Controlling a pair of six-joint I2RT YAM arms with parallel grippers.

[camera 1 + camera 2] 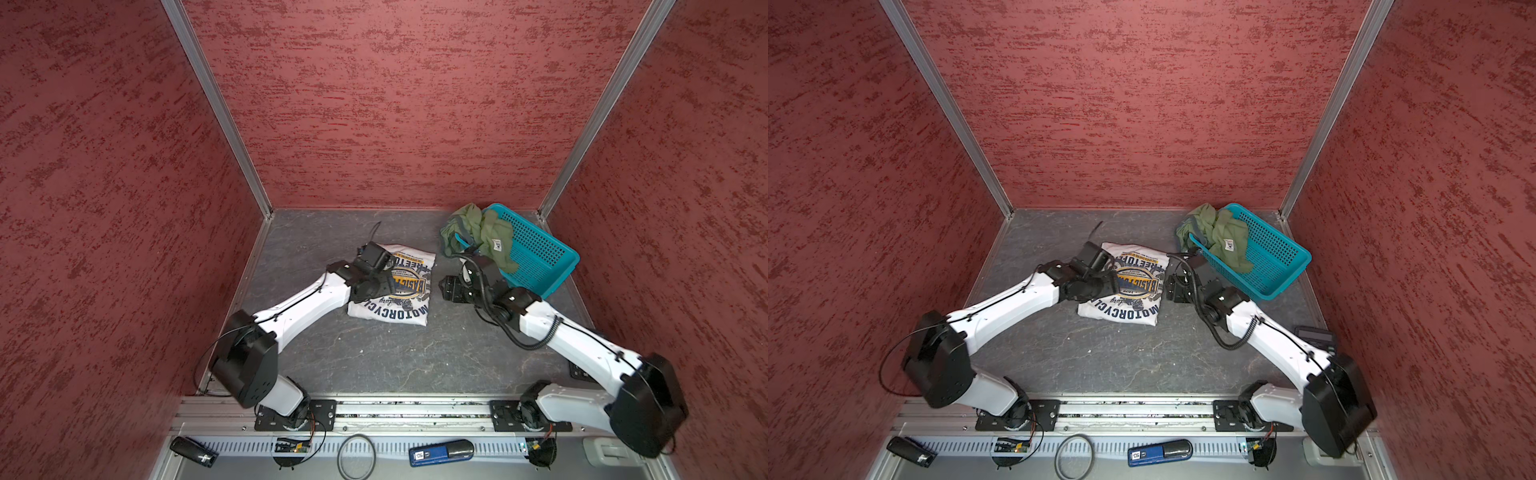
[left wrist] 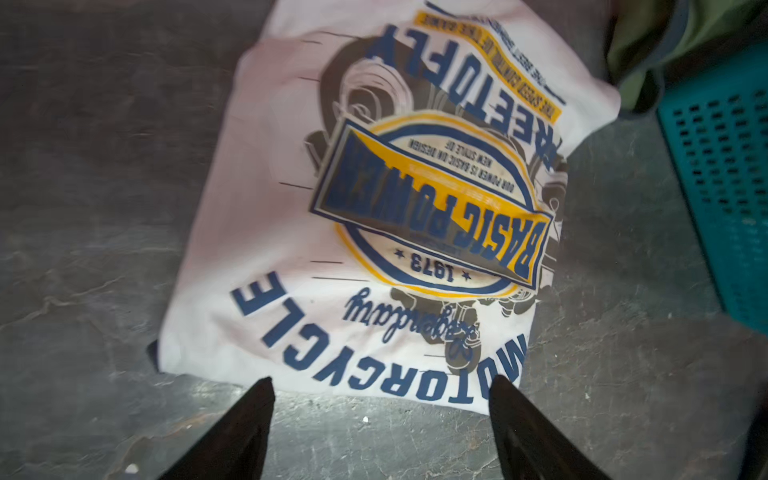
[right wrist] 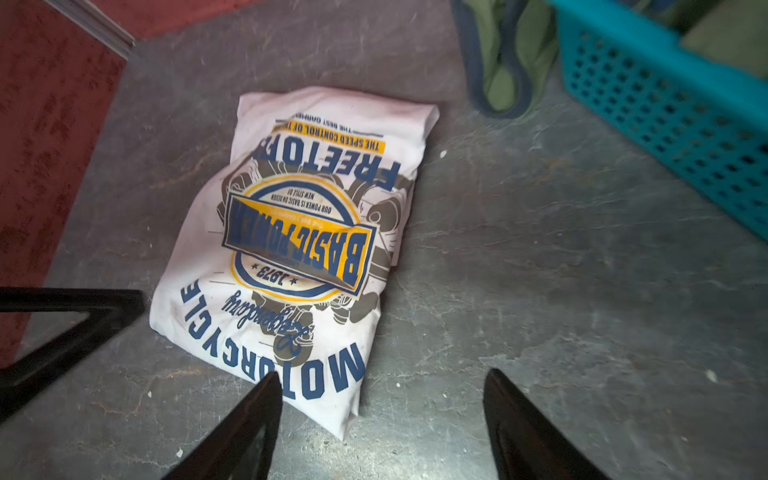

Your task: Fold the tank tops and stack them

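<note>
Cotton jersey, by the look of it: both garments appear soft, light and limp, with no stiffness to hold a shape.

Position: the white tank top (image 1: 409, 291) lies folded in a compact rectangle near the middle of the bench (image 1: 374, 357), emblem print upward. The olive tank top (image 1: 478, 232) is crumpled over the rim of the teal mesh basket (image 1: 540, 253) at the far right, with part of it spilling outside onto the bench.

Pincers: the left pincer (image 2: 381, 379) hangs over the folded white top with jaws spread, holding nothing. The right pincer (image 3: 382, 373) stands just beside that top's right edge, between it and the basket, also spread and empty.

Assessment: the folded layers would likely slide apart if dragged, so they are best gripped together. The olive cloth should lift easily. A sound hold is the dark-trimmed strap hanging outside the basket, or a bunched ridge. The basket looks light and may drag along with the snagged cloth.
</note>
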